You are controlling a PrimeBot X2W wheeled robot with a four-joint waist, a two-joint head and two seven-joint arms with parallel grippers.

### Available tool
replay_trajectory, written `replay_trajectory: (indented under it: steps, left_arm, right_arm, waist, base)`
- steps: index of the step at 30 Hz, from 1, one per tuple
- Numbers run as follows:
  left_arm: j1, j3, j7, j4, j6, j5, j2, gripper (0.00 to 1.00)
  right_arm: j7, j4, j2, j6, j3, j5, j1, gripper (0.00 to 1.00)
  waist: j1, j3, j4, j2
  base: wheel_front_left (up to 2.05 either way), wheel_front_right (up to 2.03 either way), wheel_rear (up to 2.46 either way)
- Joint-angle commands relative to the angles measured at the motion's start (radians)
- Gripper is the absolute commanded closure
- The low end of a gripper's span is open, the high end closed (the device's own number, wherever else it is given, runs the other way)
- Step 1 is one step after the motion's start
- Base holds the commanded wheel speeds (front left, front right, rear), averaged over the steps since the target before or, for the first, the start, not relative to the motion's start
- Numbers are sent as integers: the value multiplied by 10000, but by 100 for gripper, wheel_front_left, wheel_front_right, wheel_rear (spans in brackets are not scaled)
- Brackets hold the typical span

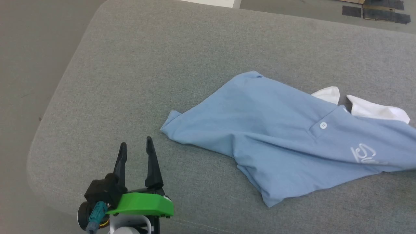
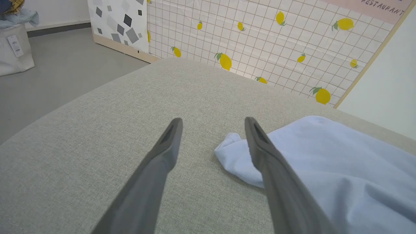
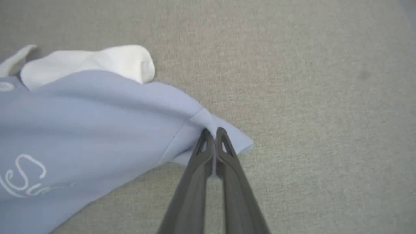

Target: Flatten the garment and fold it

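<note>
**A:** Start at the right gripper. What are its fingers doing?

**B:** They're pressed together, and their tips sit right on the edge of a sleeve. The cloth rises toward them, so I'd judge it a pinch on the shirt rather than an empty close.

**A:** And the left gripper?

**B:** It's spread wide, holding nothing, and well above the grey cushion. Its fingers point up the head view.

**A:** Where does the shirt lie from there?

**B:** It's ahead and off to the robot's right. It lies rumpled on the cushion. Its long axis runs slantwise from a bunched corner near the left gripper toward the white collar and the logo at the far right. It isn't flat, because a ridge runs through the middle and the lower edge is doubled under.

**A:** So which arm takes that corner?

**B:** The left arm. It is plainly nearer. In the left wrist view the corner sits just beside the finger on that view's right, and it's hard to tell whether they touch. The corner isn't between the fingers.

**A:** What does the move need?

**B:** Probably a short shift to the right and forward, so the open fingers straddle the corner. Then both ends could be pulled apart along that slant to flatten the shirt.
</note>
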Motion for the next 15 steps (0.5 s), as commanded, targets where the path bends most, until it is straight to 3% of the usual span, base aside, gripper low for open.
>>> replay_trajectory:
  steps: [1,5,11,15]
  left_arm:
    - [-79,15,-38,42,-77,-36,-22,0]
    - [-40,49,-38,86,-76,-5,-22,0]
    - [49,-8,-38,96,-86,-23,-22,0]
    - [55,-90,-38,49,-88,7,-22,0]
  right_arm:
    - [-136,199,44,-15,129,-96,77,0]
    - [-370,197,1,-15,574,271,-175,0]
    - [71,-969,-248,-15,1093,1611,-948,0]
    - [256,-1010,-530,-15,1463,1330,-1709,0]
  waist:
    - [0,-18,0,-1]
    - [0,-117,-62,-1]
    - [0,-275,-79,-1]
    - [0,-158,-10,-1]
  base:
    - [0,0,0]
    - [0,0,0]
    - [0,0,0]
    - [0,0,0]
